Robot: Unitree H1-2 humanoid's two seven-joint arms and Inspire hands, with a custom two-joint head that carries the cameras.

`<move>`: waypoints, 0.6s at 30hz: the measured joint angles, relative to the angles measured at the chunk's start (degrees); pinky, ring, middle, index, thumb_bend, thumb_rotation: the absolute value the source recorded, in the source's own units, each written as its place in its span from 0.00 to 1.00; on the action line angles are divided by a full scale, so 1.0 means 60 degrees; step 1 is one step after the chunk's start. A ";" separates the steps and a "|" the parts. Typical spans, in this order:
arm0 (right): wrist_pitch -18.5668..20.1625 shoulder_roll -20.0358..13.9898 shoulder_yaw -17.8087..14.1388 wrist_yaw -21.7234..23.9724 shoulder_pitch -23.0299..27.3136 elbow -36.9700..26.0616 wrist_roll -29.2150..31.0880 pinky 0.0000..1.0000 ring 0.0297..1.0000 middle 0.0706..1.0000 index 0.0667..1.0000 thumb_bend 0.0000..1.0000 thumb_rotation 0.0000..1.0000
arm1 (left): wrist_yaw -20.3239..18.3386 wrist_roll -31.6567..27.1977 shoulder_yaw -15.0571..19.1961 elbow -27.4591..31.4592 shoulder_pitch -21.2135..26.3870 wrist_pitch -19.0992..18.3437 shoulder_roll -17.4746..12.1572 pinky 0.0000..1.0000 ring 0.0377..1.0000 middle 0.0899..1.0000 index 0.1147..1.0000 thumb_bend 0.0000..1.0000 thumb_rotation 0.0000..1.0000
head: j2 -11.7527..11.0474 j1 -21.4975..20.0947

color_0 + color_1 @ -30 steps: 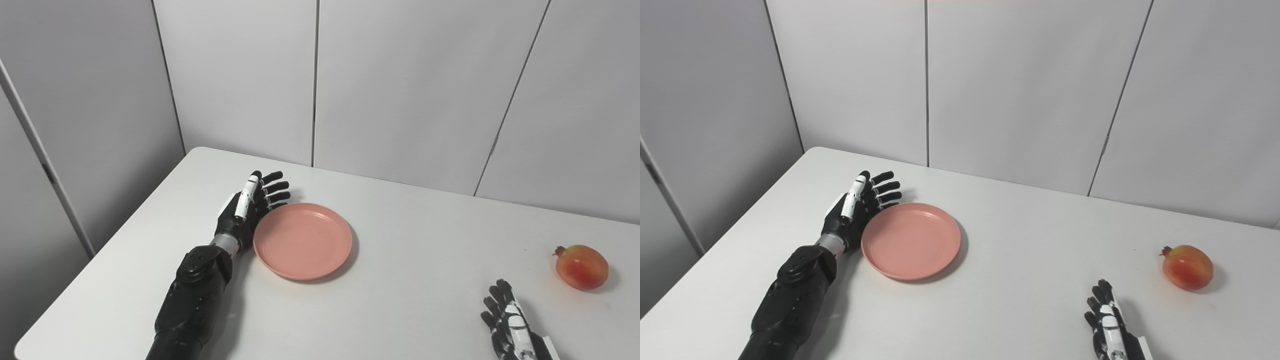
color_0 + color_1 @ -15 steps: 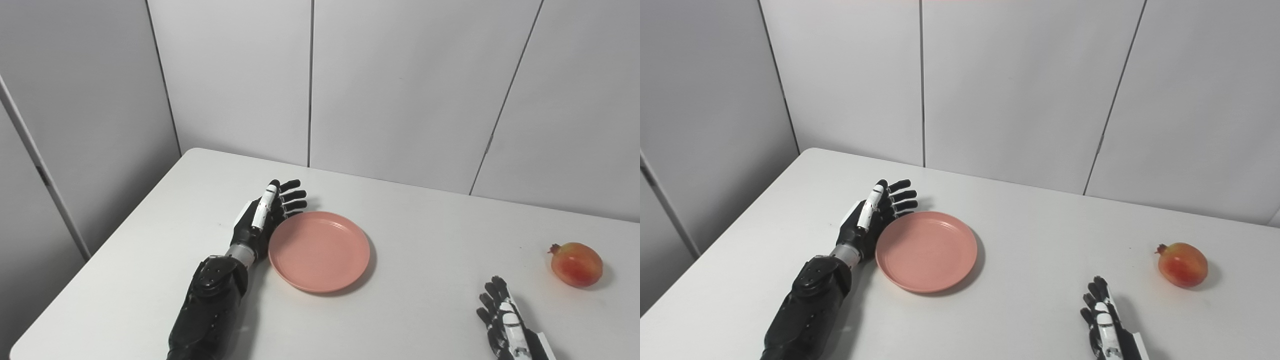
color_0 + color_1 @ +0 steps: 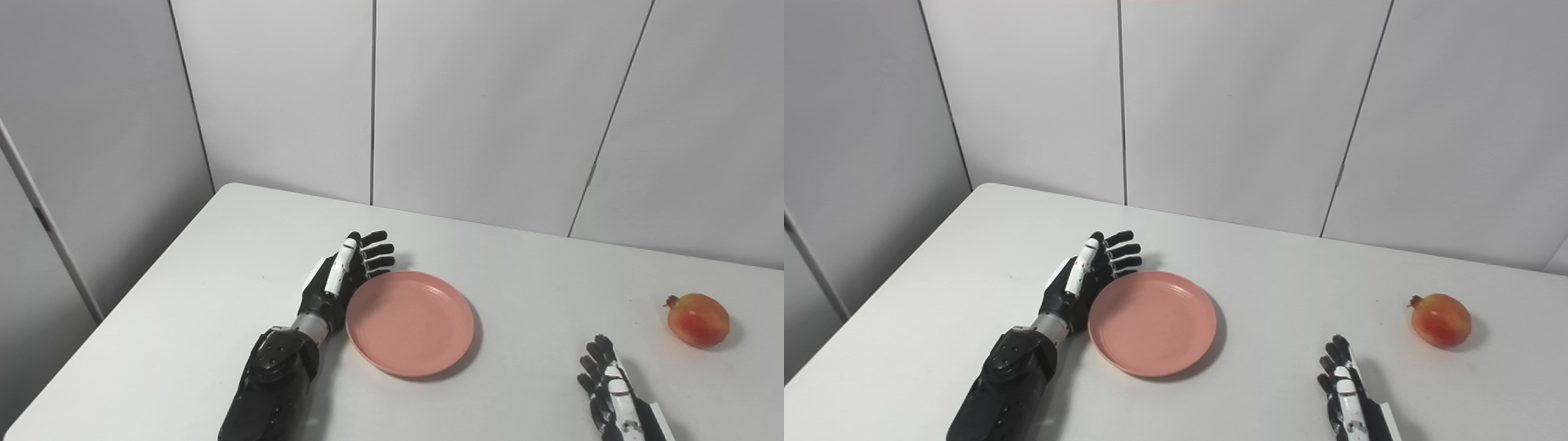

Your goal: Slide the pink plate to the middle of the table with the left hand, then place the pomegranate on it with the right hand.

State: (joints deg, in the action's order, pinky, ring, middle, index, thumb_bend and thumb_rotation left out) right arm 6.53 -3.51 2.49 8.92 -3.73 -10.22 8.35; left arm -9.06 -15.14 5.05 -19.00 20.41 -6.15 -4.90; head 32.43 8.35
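Round pink plastic plate (image 3: 410, 322) pressed at its left rim by spread fingers (image 3: 375, 254) of black left hand (image 3: 340, 277), nothing grasped, white desk (image 3: 527, 294).

I've got the plate (image 3: 410, 322) flat on the table (image 3: 520, 288), left of centre. My left hand (image 3: 340, 278) stands on edge, pressed against the plate's left rim, fingers curling round behind it. Far off to the right lies the pomegranate (image 3: 698, 320), well apart from the plate. My right hand (image 3: 612, 393) rests at the near edge, in front and just left of the pomegranate.
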 measured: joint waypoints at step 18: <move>0.0003 0.0046 0.0017 -0.0124 0.0043 0.0002 -0.0080 0.99 0.98 1.00 1.00 0.18 1.00 | -0.0022 0.0174 -0.0570 0.0458 -0.0247 -0.0178 0.0633 0.79 0.80 0.80 0.77 0.37 1.00 | 0.0278 -0.0366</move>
State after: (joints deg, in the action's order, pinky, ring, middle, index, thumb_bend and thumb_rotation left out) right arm 6.54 -3.24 2.60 8.18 -3.47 -10.21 7.87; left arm -9.19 -14.10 1.63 -16.25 18.93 -7.22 -1.10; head 34.10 6.15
